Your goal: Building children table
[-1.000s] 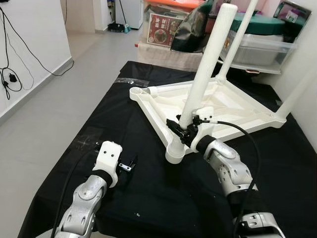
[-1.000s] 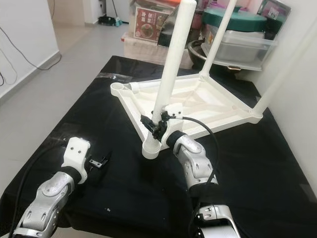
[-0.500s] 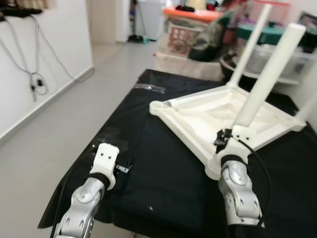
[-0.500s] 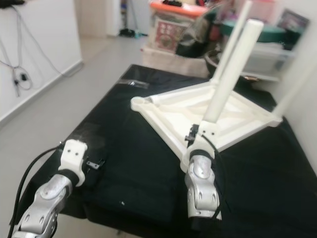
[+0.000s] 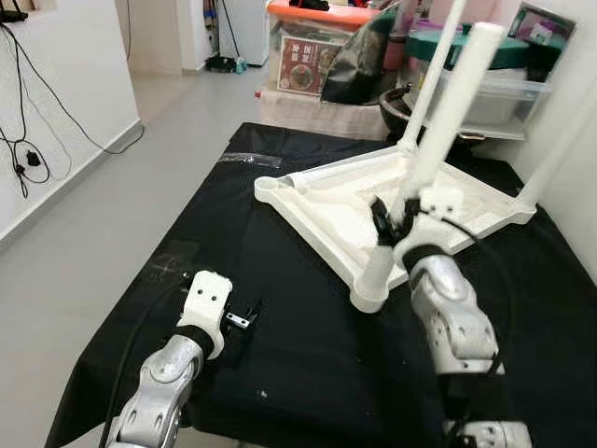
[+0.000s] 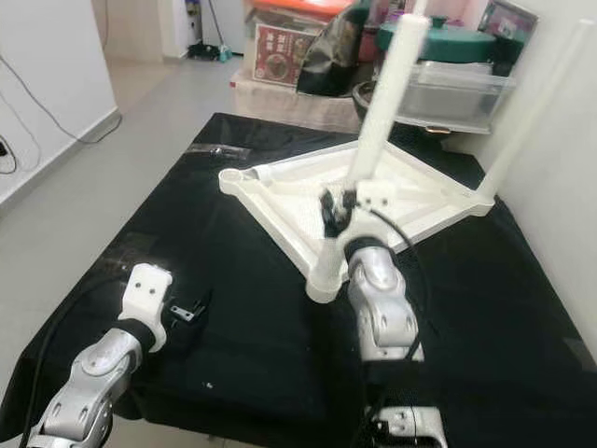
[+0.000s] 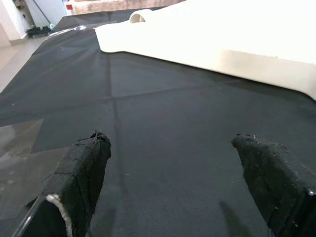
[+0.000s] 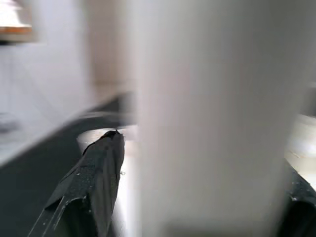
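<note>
Storage bins (image 5: 485,89) crowd behind the upturned white table (image 5: 466,201); right gripper (image 5: 392,222) clamps its near leg (image 5: 438,140), left gripper (image 5: 244,315) gapes empty over black cloth (image 5: 280,308).

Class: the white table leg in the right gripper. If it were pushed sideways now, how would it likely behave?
The leg looks like a stiff plastic tube, so it probably won't bend. It's tall and tilted in its corner socket, so it may wobble. The right gripper grips low, giving limited leverage.

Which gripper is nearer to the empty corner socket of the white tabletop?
Left. The right gripper clasps a table leg across the tabletop from the socket; the left gripper hovers over the black cloth, nearer the socket.
</note>
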Robot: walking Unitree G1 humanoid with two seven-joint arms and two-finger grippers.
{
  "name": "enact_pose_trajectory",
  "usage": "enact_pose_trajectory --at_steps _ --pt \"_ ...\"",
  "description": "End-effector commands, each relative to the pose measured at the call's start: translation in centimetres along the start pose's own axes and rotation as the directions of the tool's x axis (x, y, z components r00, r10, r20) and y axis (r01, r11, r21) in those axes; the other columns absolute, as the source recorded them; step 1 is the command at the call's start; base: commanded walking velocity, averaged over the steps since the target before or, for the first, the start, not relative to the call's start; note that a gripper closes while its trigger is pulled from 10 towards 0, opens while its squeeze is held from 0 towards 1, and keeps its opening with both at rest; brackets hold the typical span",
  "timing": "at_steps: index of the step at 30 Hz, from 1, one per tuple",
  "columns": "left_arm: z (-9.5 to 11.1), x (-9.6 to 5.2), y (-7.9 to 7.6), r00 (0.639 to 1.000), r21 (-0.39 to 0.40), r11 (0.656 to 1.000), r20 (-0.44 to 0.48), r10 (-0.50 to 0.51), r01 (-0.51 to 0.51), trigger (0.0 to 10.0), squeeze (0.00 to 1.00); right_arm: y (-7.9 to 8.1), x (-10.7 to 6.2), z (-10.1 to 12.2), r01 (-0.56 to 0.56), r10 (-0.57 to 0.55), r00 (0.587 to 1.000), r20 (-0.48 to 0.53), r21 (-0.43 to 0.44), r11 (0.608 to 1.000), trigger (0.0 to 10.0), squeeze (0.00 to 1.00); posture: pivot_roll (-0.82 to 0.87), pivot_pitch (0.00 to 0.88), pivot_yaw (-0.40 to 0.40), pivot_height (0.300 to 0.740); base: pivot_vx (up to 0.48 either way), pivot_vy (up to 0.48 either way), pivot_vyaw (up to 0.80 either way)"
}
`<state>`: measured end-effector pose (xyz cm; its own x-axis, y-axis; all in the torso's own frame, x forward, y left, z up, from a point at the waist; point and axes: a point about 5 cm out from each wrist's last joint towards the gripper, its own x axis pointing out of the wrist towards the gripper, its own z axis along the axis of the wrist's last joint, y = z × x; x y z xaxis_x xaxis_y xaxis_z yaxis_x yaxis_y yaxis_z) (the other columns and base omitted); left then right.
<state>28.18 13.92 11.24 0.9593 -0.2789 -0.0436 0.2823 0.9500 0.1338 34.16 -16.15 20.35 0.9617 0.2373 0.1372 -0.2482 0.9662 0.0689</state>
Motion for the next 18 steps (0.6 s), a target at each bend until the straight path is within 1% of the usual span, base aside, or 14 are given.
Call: enact_pose_trajectory --at_steps 1,2,3,4,7,10,11,12,13,14,15,16,17,18 --pt "-0.1 0.1 -0.2 1.0 0.008 1.0 -0.002 -0.011 0.011 10.0 0.0 0.6 -0.1 -0.9 -0.202 0.204 0.978 -0.046 0.038 0.979 10.0 0.0 0.08 0.0 -0.116 0.74 0.0 0.0 0.0" --pt "-0.1 0.1 -0.2 1.0 0.008 1.0 -0.002 -0.013 0.013 10.0 0.0 0.9 -0.2 -2.1 -0.285 0.286 0.953 -0.1 0.021 0.958 10.0 0.0 0.09 0.0 -0.121 0.74 0.0 0.0 0.0" --pt "0.0 0.1 -0.3 1.0 0.008 1.0 -0.001 -0.013 0.013 10.0 0.0 1.0 -0.4 -3.0 -0.328 0.326 0.935 -0.138 0.011 0.945 10.0 0.0 0.09 0.0 -0.121 0.74 0.0 0.0 0.0" --pt "0.0 0.1 -0.3 1.0 0.008 1.0 -0.001 -0.013 0.013 10.0 0.0 1.0 -0.4 -3.0 -0.328 0.326 0.935 -0.138 0.011 0.945 10.0 0.0 0.09 0.0 -0.121 0.74 0.0 0.0 0.0" --pt "0.0 0.2 -0.3 1.0 0.01 1.0 0.001 -0.012 0.012 10.0 0.0 1.9 -0.5 -4.8 -0.41 0.408 0.89 -0.204 0.034 0.911 10.0 0.0 0.11 0.0 -0.13 0.74 0.0 0.0 0.0" --pt "0.0 0.1 -0.2 1.0 0.01 1.0 0.001 -0.01 0.01 10.0 0.0 2.2 -0.5 -5.1 -0.428 0.426 0.88 -0.208 0.039 0.903 10.0 0.0 0.11 0.0 -0.13 0.74 0.0 0.0 0.0" --pt "0.1 0.1 -0.2 1.0 0.012 1.0 0.002 -0.007 0.007 10.0 0.0 2.5 0.0 -5.4 -0.422 0.422 0.883 -0.204 0.043 0.905 3.1 0.0 0.11 0.0 -0.134 0.74 0.0 0.0 0.0" --pt "0.1 0.1 -0.2 1.0 0.012 1.0 0.002 -0.007 0.007 10.0 0.0 2.5 0.0 -5.4 -0.422 0.422 0.883 -0.204 0.043 0.905 3.1 0.0 0.11 0.0 -0.134 0.74 0.0 0.0 0.0" --pt "0.1 0.1 -0.1 1.0 0.012 1.0 0.003 -0.005 0.005 10.0 0.0 2.4 0.6 -5.5 -0.385 0.387 0.902 -0.19 0.051 0.922 0.0 0.0 0.11 0.0 -0.134 0.74 0.0 0.0 0.0" --pt "0.1 0.1 -0.1 1.0 0.013 1.0 0.003 -0.003 0.003 10.0 0.0 1.8 1.3 -5.4 -0.29 0.293 0.938 -0.185 0.04 0.956 0.0 0.0 0.12 0.0 -0.138 0.74 0.0 0.0 0.0" --pt "0.1 0.1 -0.1 1.0 0.013 1.0 0.003 -0.003 0.003 10.0 0.0 1.8 1.3 -5.4 -0.29 0.293 0.938 -0.185 0.04 0.956 0.0 0.0 0.12 0.0 -0.138 0.74 0.0 0.0 0.0" --pt "0.1 0.1 0.0 1.0 0.013 1.0 0.004 -0.001 0.001 10.0 0.0 0.9 1.8 -5.4 -0.167 0.166 0.967 -0.191 0.015 0.986 0.0 0.0 0.12 0.0 -0.136 0.74 0.0 0.0 0.0" --pt "0.1 0.1 0.0 1.0 0.013 1.0 0.004 -0.001 0.001 10.0 0.0 0.9 1.8 -5.4 -0.167 0.166 0.967 -0.191 0.015 0.986 0.0 0.0 0.12 0.0 -0.136 0.74 0.0 0.0 0.0" --pt "0.2 0.0 0.0 1.0 0.013 1.0 0.004 -0.001 0.001 10.0 0.0 -1.2 1.9 -5.5 0.064 -0.061 0.974 -0.217 0.005 0.998 0.0 0.0 0.11 0.0 -0.135 0.74 0.0 0.0 0.0"
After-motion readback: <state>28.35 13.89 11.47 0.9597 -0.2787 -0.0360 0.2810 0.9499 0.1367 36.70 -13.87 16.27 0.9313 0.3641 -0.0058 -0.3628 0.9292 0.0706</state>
